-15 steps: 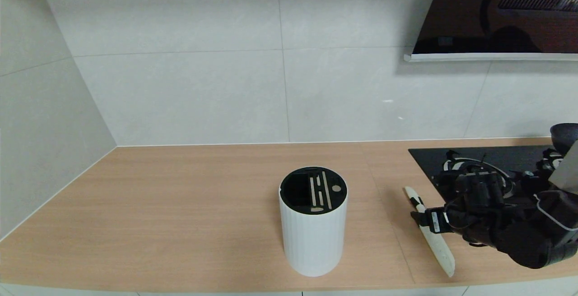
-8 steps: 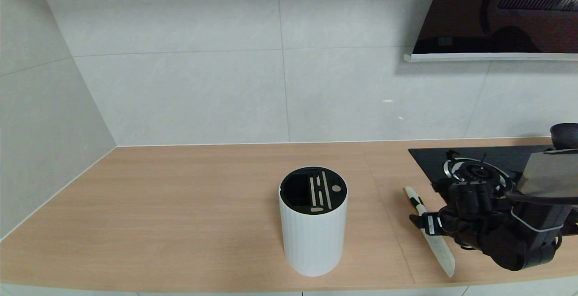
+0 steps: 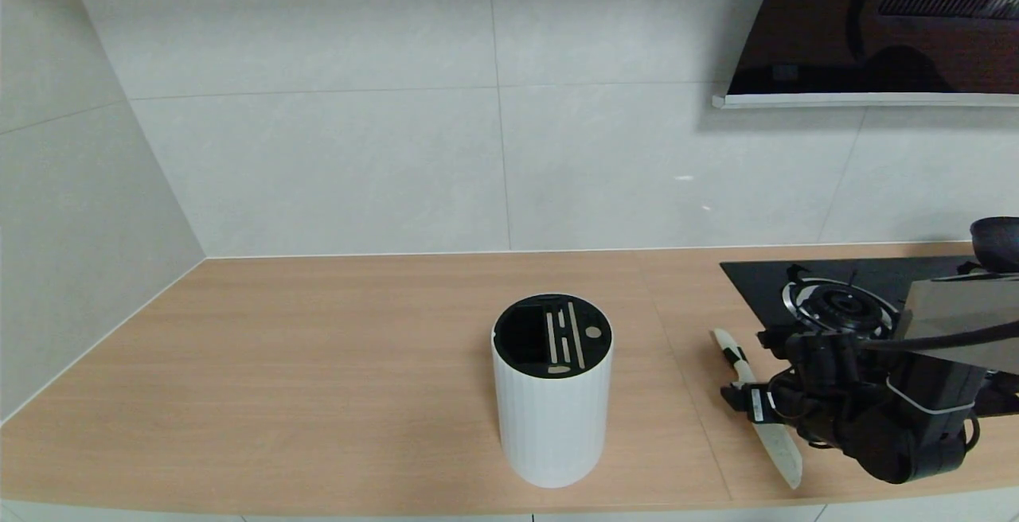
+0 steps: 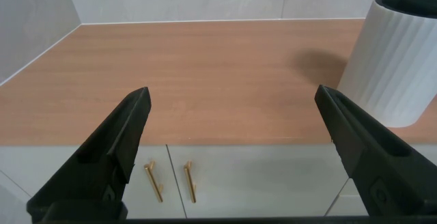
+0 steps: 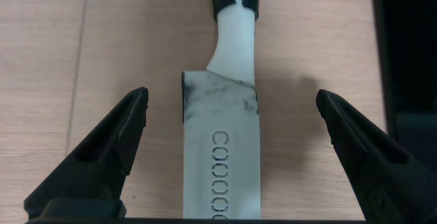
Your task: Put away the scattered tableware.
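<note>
A white knife [image 3: 784, 454] with a black-and-white handle lies on the wooden counter [image 3: 334, 363], left of the stove. Its blade [image 5: 222, 156] points toward the counter's front edge. My right gripper [image 3: 758, 409] hovers over the knife's middle, open, with one finger on each side of the blade [image 5: 230, 100] and not touching it. A white ribbed knife holder [image 3: 552, 410] with a black slotted top stands upright at mid-counter, well left of the knife. My left gripper [image 4: 232, 94] hangs open and holds nothing, low at the counter's front edge, with the holder [image 4: 396, 67] off to one side.
A black gas stove [image 3: 836, 299] sits at the right, with a dark pot [image 3: 995, 239] at its far edge and a range hood [image 3: 876, 29] above. Tiled walls close the back and left. Cabinet doors with gold handles [image 4: 153, 181] lie below the counter edge.
My right arm has swung in from the right and dropped lower over the knife, with the gripper staying above its middle. The knife and the holder have not moved.
</note>
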Controlling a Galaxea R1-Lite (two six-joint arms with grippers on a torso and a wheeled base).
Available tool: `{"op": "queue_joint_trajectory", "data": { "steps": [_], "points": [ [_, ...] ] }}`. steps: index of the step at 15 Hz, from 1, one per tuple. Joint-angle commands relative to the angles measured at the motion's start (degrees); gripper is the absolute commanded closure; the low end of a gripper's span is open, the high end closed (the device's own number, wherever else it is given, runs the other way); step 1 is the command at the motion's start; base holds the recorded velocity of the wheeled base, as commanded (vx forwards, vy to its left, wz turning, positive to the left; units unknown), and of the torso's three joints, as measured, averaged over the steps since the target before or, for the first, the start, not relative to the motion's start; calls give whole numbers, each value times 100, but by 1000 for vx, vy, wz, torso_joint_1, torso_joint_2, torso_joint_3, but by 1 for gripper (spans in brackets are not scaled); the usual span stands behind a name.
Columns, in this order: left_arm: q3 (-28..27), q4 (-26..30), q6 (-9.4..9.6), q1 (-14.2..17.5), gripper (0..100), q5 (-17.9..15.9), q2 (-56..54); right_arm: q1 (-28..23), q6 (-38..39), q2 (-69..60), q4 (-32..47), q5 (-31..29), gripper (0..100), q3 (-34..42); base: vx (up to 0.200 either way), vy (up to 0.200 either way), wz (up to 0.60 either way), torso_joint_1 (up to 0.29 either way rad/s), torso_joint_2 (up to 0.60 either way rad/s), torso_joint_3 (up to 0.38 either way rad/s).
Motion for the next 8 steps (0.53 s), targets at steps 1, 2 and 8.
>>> {"op": "queue_joint_trajectory", "data": {
  "steps": [1, 2, 8],
  "points": [
    [0, -1, 2, 1, 0, 3, 0, 1, -1, 42, 0, 1, 0, -10, 0, 0, 0, 0, 0, 0],
    [0, -1, 2, 1, 0, 3, 0, 1, -1, 51, 0, 1, 0, -19, 0, 0, 0, 0, 0, 0],
    [0, -1, 2, 1, 0, 3, 0, 1, -27, 130, 0, 1, 0, -107, 0, 0, 0, 0, 0, 0]
  ]
}}
